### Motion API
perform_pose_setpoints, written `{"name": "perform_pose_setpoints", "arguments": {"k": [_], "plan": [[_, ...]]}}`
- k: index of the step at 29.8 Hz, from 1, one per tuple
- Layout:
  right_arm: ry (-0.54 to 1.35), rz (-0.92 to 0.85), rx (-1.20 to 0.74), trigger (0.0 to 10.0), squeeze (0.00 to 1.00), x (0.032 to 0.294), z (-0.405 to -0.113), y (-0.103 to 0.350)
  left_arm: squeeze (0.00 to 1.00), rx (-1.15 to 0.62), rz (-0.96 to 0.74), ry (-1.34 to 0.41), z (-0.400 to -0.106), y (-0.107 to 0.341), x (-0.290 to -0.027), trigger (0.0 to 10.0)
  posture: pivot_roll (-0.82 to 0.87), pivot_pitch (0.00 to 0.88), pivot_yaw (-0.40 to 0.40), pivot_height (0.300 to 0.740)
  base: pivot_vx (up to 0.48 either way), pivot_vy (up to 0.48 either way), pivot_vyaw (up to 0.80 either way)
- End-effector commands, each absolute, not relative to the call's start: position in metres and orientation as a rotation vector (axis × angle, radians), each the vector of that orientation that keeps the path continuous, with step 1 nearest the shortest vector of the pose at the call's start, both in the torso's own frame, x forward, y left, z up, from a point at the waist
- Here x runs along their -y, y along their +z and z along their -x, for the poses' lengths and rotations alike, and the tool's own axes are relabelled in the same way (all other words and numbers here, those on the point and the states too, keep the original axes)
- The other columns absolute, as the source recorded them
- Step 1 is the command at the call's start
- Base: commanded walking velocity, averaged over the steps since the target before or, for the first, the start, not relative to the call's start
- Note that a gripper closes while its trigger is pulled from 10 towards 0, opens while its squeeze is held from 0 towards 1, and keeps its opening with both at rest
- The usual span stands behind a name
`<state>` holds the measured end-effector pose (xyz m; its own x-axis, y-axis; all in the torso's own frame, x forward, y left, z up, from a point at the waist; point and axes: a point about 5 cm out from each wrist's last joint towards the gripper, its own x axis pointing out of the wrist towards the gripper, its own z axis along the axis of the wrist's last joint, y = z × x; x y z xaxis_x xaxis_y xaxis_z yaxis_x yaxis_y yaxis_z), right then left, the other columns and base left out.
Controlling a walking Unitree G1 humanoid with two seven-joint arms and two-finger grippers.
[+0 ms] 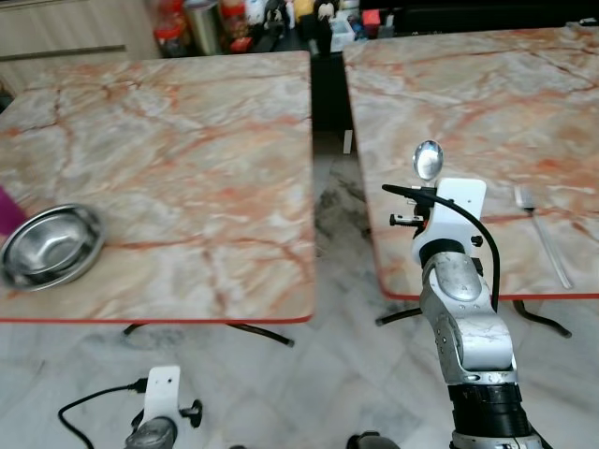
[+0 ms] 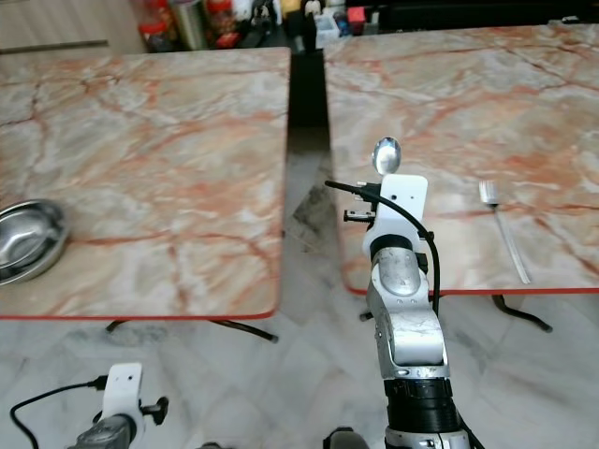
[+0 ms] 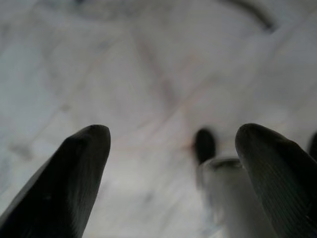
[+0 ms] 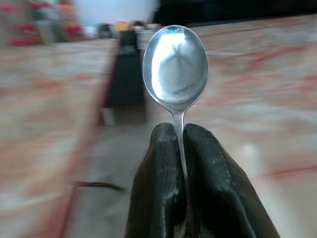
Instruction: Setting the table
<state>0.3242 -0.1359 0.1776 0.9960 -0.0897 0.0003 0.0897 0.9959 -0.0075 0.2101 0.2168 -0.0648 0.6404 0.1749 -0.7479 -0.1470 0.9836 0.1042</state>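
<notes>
We hold a polished silver metal spoon (image 4: 175, 69) in our right hand (image 4: 182, 136), both black fingers (image 4: 158, 168) pressed together on its thin handle so the bowl stands upright above them. In the left eye view the spoon sits just right of centre, lifted above the near left corner of the right-hand square marble counter (image 1: 487, 103), pale with orange-red veins and a red edge. On that same counter, at the right of the frame, a silver metal fork (image 1: 541, 231) lies flat with its tines pointing away from us, well apart from the spoon.

Between the spoon and the left-hand marble counter (image 1: 178, 150) of the same pattern runs a narrow gap showing grey-white marble floor (image 1: 328, 365) and the dark curved legs of both counters. At the lower left of the frame a round stainless-steel bowl (image 1: 51, 245) rests near the front edge of the left counter, empty as far as we can see, with a small patch of something magenta (image 1: 7, 210) touching the frame's left border just above it; we cannot tell what that is.

At the top of the frame, beyond the counters, a cluster of jars and bottles (image 1: 211, 23) with red lids stands against a dark background, too small to read.

Our left hand (image 3: 173, 148) hangs low over the floor, its two fingers spread apart with nothing between them.
</notes>
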Motion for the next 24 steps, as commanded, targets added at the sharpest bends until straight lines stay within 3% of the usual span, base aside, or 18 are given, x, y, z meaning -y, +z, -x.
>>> {"name": "perform_pose_setpoints", "arguments": {"k": [1,24], "plan": [[-0.072,0.029,0.019,10.0,0.0,0.1334,-0.3242,0.182,0.0,-0.896,-0.037,0.211,-0.1994,-0.07,-0.2222,10.0,-0.13,0.17,0.071,0.74,0.0,0.48,0.0],[-0.084,0.032,0.01,10.0,0.0,0.1378,-0.3279,0.1807,0.0,-0.887,-0.039,0.214,-0.2025,-0.068,-0.2234,10.0,-0.12,0.184,0.068,0.74,0.0,0.48,0.0]]}}
